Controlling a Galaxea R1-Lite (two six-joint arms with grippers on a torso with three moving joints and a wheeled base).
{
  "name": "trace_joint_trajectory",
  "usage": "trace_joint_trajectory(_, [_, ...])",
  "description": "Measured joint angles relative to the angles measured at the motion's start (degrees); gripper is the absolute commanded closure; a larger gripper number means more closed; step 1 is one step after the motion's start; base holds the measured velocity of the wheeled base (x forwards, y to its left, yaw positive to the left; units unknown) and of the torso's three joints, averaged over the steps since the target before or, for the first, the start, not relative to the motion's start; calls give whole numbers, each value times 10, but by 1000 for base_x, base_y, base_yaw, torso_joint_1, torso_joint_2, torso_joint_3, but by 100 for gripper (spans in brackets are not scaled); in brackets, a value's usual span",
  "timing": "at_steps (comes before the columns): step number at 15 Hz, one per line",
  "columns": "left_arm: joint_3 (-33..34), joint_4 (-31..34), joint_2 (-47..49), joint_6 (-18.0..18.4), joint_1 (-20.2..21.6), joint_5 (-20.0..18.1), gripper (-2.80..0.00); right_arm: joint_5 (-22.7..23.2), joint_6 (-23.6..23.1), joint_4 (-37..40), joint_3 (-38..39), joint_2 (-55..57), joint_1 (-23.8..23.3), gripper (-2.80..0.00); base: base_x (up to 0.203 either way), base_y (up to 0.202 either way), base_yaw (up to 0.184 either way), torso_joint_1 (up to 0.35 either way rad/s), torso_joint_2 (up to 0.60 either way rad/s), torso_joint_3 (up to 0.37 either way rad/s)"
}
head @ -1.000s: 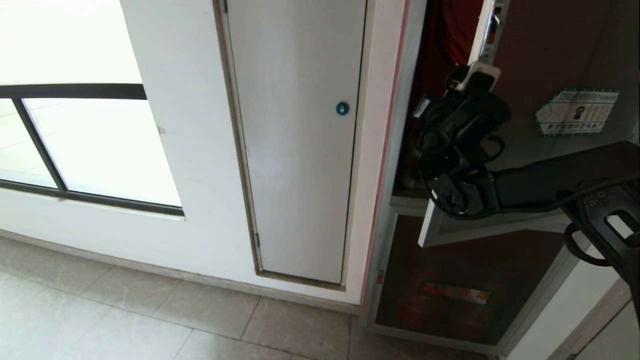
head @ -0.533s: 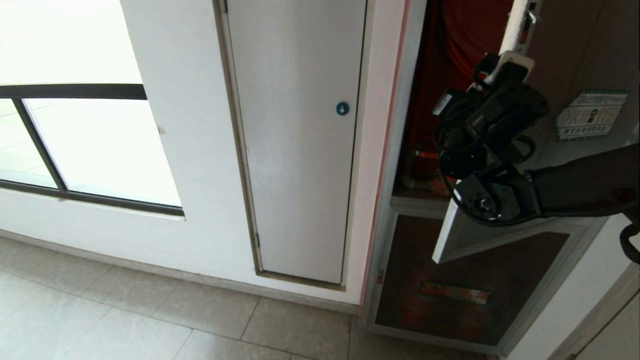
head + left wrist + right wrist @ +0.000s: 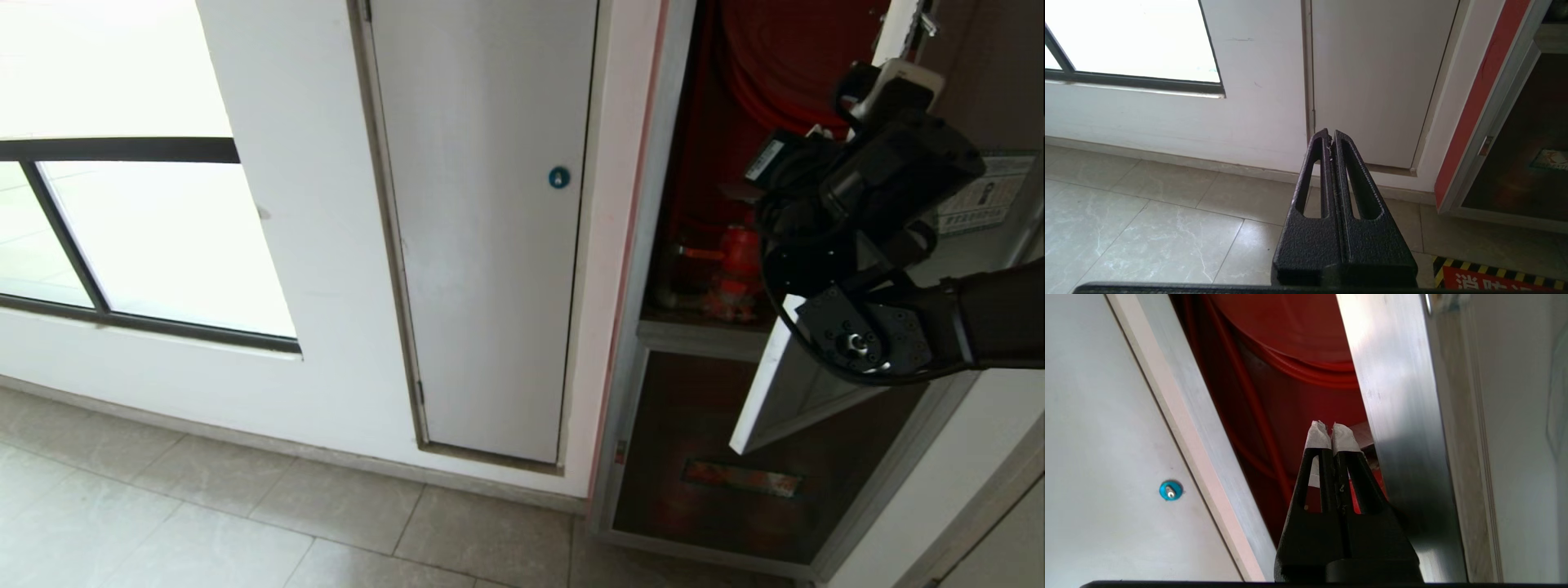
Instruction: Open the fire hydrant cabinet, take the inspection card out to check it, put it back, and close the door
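2 end effectors show, both pressed shut and empty. Right end effector [image 3: 1331, 435] sits at the silver edge of the door [image 3: 804, 392], which hangs ajar from the fire hydrant cabinet [image 3: 653, 269]; contact is probably there, but hidden. Left end effector [image 3: 1329, 139] hangs over the floor [image 3: 1147, 228].

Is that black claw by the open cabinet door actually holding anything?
No. The right gripper has its jaws shut on nothing, beside the door frame edge. The left gripper is shut and empty too.
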Motion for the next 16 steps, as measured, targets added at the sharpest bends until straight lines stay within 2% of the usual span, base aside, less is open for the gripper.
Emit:
trace_joint_trajectory(10, [0,0,0,0,0,0,0,-12,0,-16,152,-139,0,0,0,0,0,0,0,0])
trace_joint_trajectory(16, [0,0,0,0,0,0,0,-12,-1,-10,214,-215,0,0,0,0,0,0,0,0])
